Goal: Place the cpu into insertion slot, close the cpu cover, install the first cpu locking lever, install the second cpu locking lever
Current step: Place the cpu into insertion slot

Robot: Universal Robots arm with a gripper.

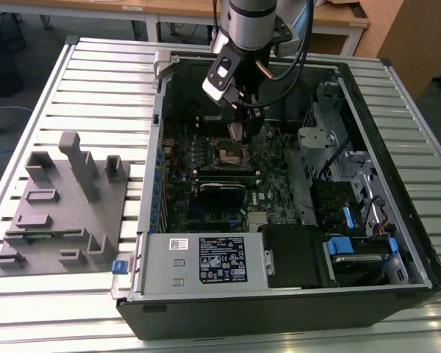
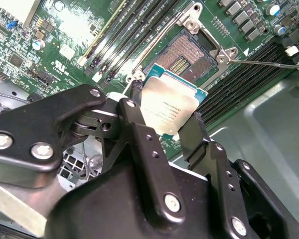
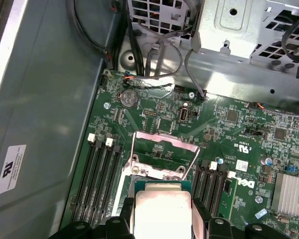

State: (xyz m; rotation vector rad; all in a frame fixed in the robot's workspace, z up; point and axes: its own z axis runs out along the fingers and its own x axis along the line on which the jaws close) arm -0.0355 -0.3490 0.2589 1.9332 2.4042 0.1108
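Note:
My gripper [image 2: 165, 113] is shut on the cpu [image 2: 168, 105], a small square chip with a dull silver top and a green edge, held by two opposite sides. It hangs tilted just above the open insertion slot [image 2: 186, 54] on the green motherboard. In the first wrist view the cpu [image 3: 162, 211] sits between the black fingers [image 3: 123, 223], and the cpu cover [image 3: 159, 138], a thin silvery frame, stands raised behind the slot. A thin locking lever [image 2: 264, 62] sticks out beside the socket. In the exterior view the gripper [image 1: 235, 143] reaches down into the open computer case.
Memory slots [image 2: 134, 30] flank the socket on both sides. A labelled silver power-supply box [image 1: 202, 259] lies at the case's near edge, and a metal drive cage [image 1: 325, 140] stands on the exterior view's right. A grey fixture [image 1: 59, 206] rests on the slatted table on the exterior view's left.

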